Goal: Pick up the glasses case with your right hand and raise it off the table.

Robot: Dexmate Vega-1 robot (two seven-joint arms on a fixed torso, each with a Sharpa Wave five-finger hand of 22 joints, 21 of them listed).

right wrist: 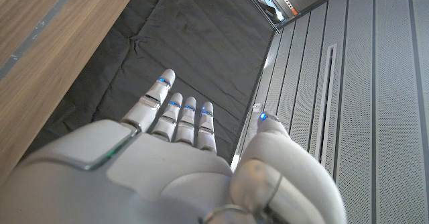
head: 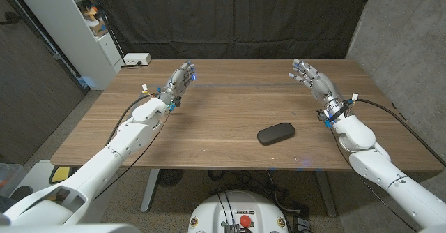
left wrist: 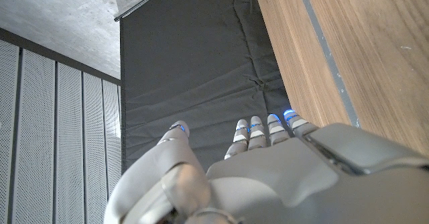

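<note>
While the glasses case [head: 276,134] lies alone on the table [head: 223,149], right hand [head: 311,78] spread, empty, well apart.

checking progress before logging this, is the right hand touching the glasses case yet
No: in the head view the right hand is open over the far side of the table, well apart from the glasses case lying near the front edge.

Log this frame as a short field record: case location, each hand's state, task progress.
glasses case: dark, lying on the wooden table, near the front edge, right of centre
right hand: open, holds nothing, well apart from the case
left hand: open, holds nothing, over the table's left part
progress: case not yet grasped or raised
</note>
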